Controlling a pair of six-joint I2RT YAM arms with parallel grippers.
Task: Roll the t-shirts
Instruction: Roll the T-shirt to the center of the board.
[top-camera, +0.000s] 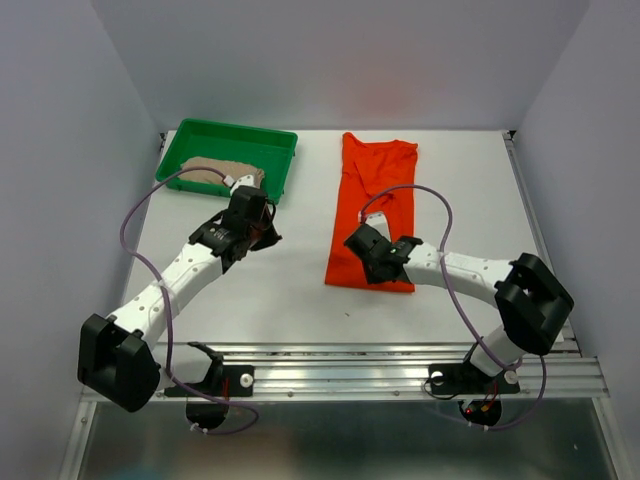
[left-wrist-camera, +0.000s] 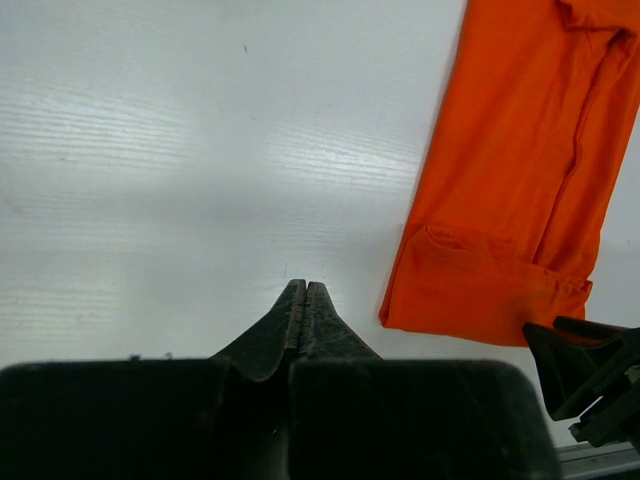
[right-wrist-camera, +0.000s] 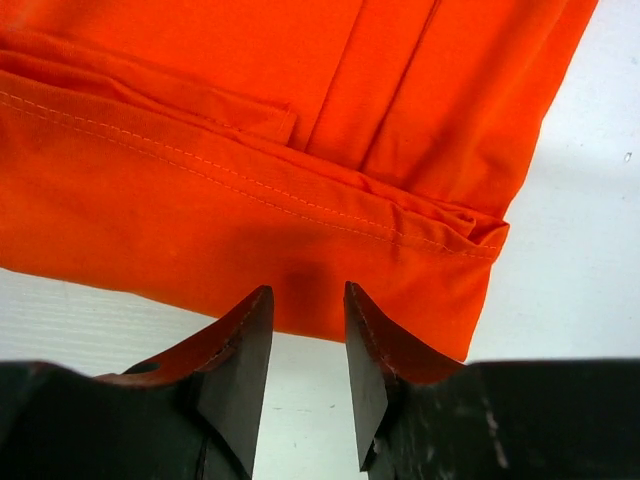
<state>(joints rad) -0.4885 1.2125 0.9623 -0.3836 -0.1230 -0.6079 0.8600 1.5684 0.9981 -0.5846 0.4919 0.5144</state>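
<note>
The orange-red t-shirt (top-camera: 377, 190) lies on the table folded into a long strip, its near end turned over in one short fold (right-wrist-camera: 250, 230). My right gripper (top-camera: 360, 242) is open and empty, its tips (right-wrist-camera: 307, 292) just over the near edge of that fold. The beige-tan t-shirt (top-camera: 215, 172) lies rolled up in the green tray (top-camera: 235, 131). My left gripper (top-camera: 266, 236) is shut and empty (left-wrist-camera: 305, 286), over bare table left of the orange shirt (left-wrist-camera: 520, 170). The right gripper's body also shows in the left wrist view (left-wrist-camera: 590, 380).
The green tray stands at the back left of the white table (top-camera: 290, 290). An aluminium rail (top-camera: 400, 365) runs along the near edge. Grey walls enclose the table on three sides.
</note>
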